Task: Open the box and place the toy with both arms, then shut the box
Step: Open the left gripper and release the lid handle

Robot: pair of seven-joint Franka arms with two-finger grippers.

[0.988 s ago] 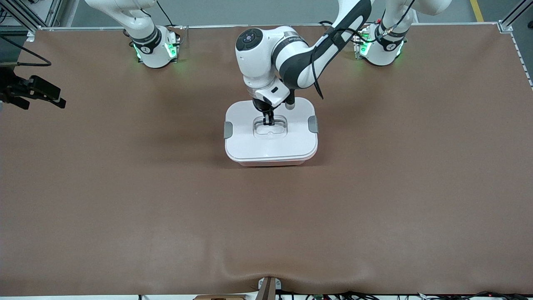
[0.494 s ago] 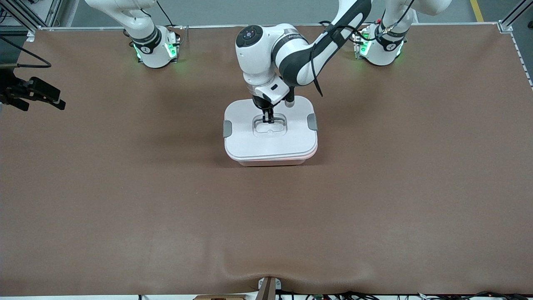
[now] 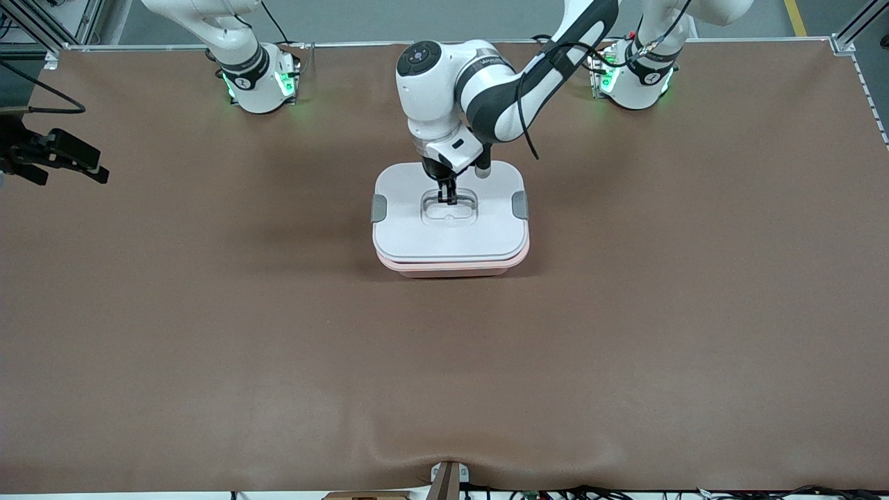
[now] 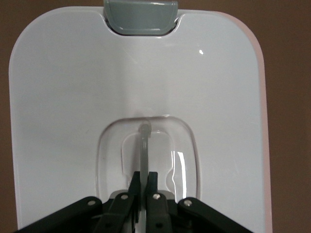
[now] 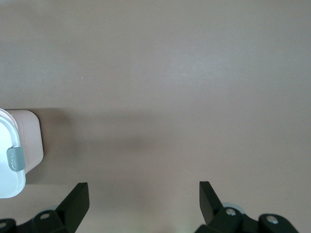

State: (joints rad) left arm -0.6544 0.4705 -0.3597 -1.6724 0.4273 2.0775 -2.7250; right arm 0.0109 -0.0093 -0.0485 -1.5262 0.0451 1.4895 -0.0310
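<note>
The box (image 3: 451, 267) is a pale pink tub in the middle of the table, with its white lid (image 3: 448, 229) on top. My left gripper (image 3: 446, 198) is shut on the thin grey handle (image 4: 145, 145) in the lid's recess, seen close in the left wrist view (image 4: 144, 179). The lid sits slightly raised, and the tub's pink rim (image 4: 263, 121) shows under it. My right gripper (image 3: 73, 167) is open and empty, up in the air at the right arm's end of the table. It also shows in the right wrist view (image 5: 144, 194). The toy is not in view.
Grey clips (image 3: 378, 207) (image 3: 520, 205) sit at the lid's two short ends. The right wrist view shows one corner of the box (image 5: 29, 138) with a clip (image 5: 15, 159). Brown mat (image 3: 444, 361) covers the table, with a bump at its near edge.
My left gripper has lifted the lid by its handle. A pink strip of the tub now shows below the lid's near edge. The right arm has barely moved.
</note>
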